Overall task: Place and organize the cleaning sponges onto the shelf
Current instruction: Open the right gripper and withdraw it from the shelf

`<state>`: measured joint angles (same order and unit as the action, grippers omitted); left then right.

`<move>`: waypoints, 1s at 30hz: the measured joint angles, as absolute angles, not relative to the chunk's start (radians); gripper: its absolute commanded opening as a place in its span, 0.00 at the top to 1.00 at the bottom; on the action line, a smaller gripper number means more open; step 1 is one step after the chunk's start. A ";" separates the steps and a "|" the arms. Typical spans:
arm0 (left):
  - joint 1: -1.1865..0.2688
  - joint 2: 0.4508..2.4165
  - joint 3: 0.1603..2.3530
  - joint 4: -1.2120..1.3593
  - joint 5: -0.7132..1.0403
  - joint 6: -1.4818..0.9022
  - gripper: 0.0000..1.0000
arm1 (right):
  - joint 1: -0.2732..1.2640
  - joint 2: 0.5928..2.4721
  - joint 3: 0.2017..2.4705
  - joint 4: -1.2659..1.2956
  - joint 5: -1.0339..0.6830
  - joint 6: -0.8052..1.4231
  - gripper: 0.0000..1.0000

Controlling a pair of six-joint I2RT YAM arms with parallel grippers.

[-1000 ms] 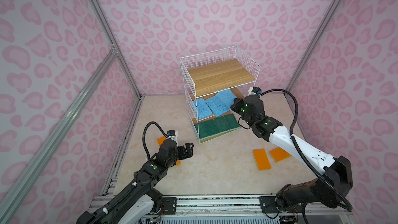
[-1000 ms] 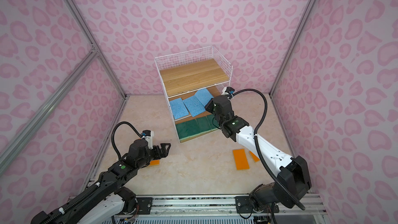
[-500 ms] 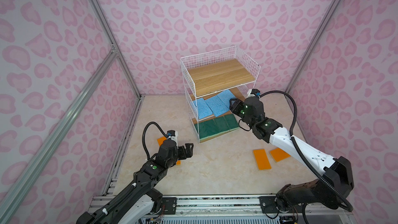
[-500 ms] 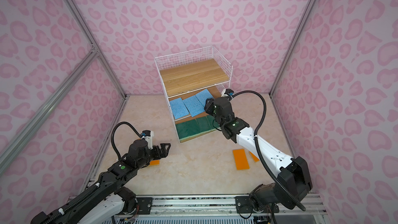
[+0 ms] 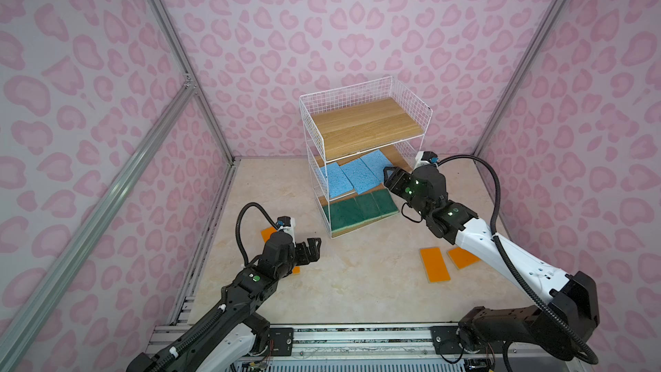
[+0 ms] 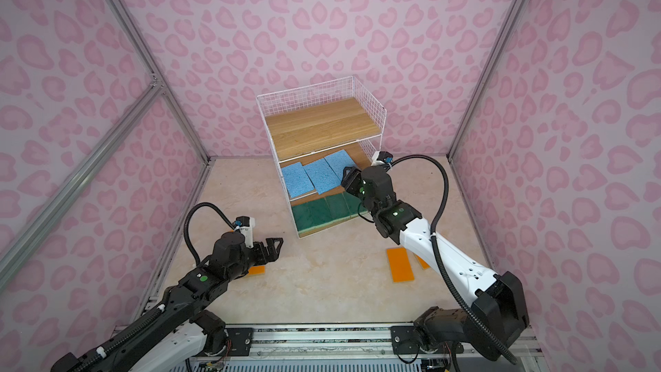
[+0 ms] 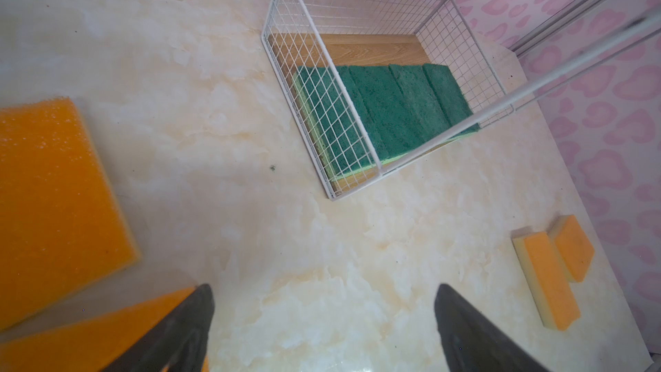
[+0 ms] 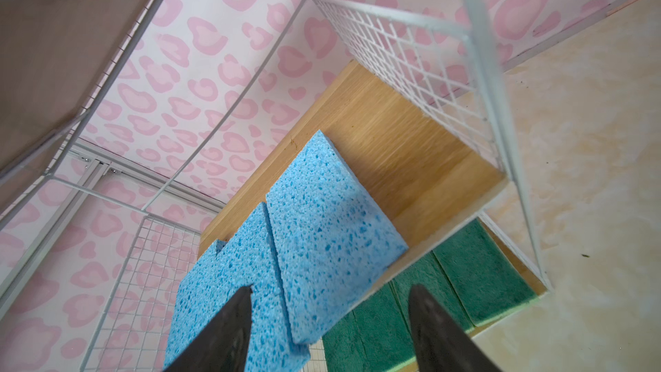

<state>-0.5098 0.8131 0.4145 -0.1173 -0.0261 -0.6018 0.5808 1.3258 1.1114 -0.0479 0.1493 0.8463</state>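
Observation:
The shelf [image 5: 365,127] [image 6: 322,127] of white wire and oak boards stands at the back. Three blue sponges [image 5: 352,177] [image 8: 322,230] lie side by side on its middle tier, and several green ones [image 5: 361,209] [image 7: 393,109] on the bottom. My right gripper [image 5: 388,177] [image 8: 331,298] is open at that tier's front right; the nearest blue sponge's corner lies loose between its fingers. Orange sponges lie on the floor: two at the right [image 5: 434,264] [image 7: 547,280], two at the left [image 5: 267,234] [image 7: 53,202]. My left gripper [image 5: 309,248] [image 7: 323,302] hovers open and empty beside those.
Pink patterned walls with aluminium posts [image 5: 179,66] close in the marble floor [image 5: 357,280]. The shelf's top board [image 5: 368,119] is bare. The right arm's black cable [image 5: 493,180] loops beside the shelf's right side.
My right gripper has opened beside the rightmost blue sponge, which lies on the middle tier. The left arm has not moved.

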 measured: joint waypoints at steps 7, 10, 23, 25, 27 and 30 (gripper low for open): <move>-0.510 0.809 0.414 -0.118 -0.027 -0.602 0.03 | 0.608 1.295 1.055 -0.030 0.104 0.857 0.87; -0.510 0.809 0.414 -0.118 -0.027 -0.602 0.03 | 0.625 1.301 1.052 -0.011 0.096 0.865 0.92; -0.510 0.807 0.414 -0.118 -0.034 -0.602 0.03 | 0.670 1.380 1.077 0.029 0.060 0.879 0.96; -0.510 0.807 0.414 -0.118 -0.034 -0.602 0.03 | 0.672 1.387 1.081 0.033 0.059 0.879 0.96; -0.510 0.807 0.414 -0.118 -0.034 -0.602 0.03 | 0.672 1.390 1.084 0.035 0.059 0.879 0.93; -0.510 0.807 0.414 -0.118 -0.035 -0.602 0.03 | 0.672 1.391 1.085 0.035 0.059 0.879 0.84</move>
<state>-0.5098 0.8066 0.4145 -0.1177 -0.0345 -0.6018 0.6724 1.3907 1.0851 0.0349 0.0593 0.8795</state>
